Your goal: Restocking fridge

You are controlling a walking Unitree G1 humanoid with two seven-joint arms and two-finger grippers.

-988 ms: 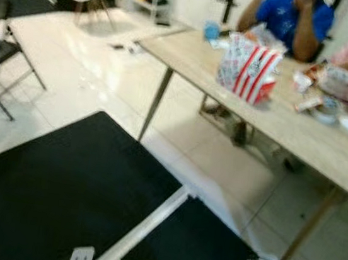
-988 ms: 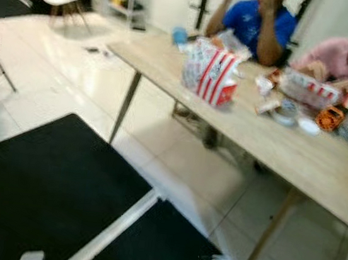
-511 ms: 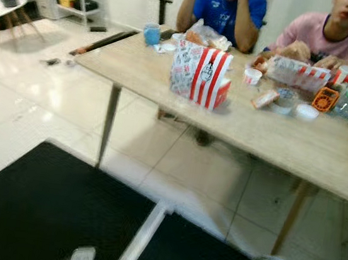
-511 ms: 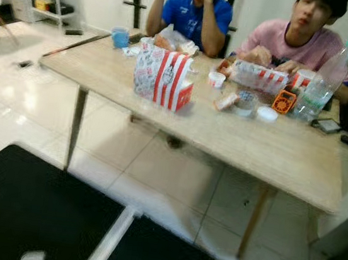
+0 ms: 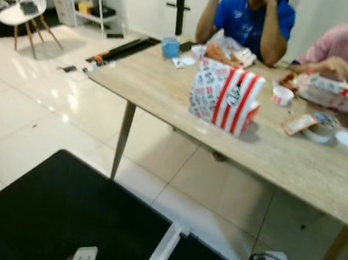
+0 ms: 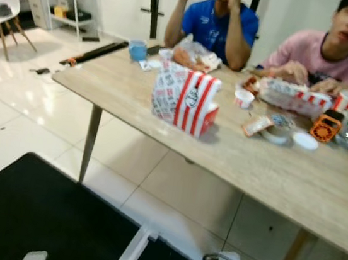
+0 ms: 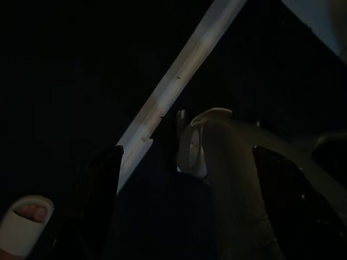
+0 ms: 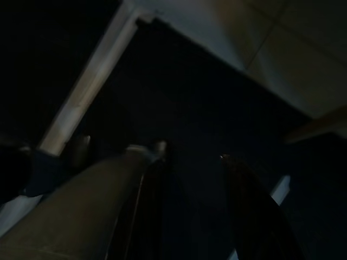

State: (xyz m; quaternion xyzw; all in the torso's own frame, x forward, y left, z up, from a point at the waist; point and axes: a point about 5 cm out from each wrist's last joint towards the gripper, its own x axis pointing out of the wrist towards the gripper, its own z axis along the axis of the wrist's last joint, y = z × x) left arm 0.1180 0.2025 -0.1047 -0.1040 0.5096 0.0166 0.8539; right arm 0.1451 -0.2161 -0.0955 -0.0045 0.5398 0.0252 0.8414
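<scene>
No fridge or stock item can be made out. Both arms hang idle over a black floor mat. In the dark left wrist view, my left gripper is open, with one finger set far from the other and my own leg behind the gap. My right gripper is open too, its fingers apart above the mat, holding nothing.
A wooden table stands ahead with a red-and-white striped bag, a blue cup and food boxes. A person in blue and one in pink sit behind it. A white chair stands far left. A slippered foot is near.
The whole picture has swung right and then partly back left, so the camera turned. The table and seated people stay in place. Both arms still hang.
</scene>
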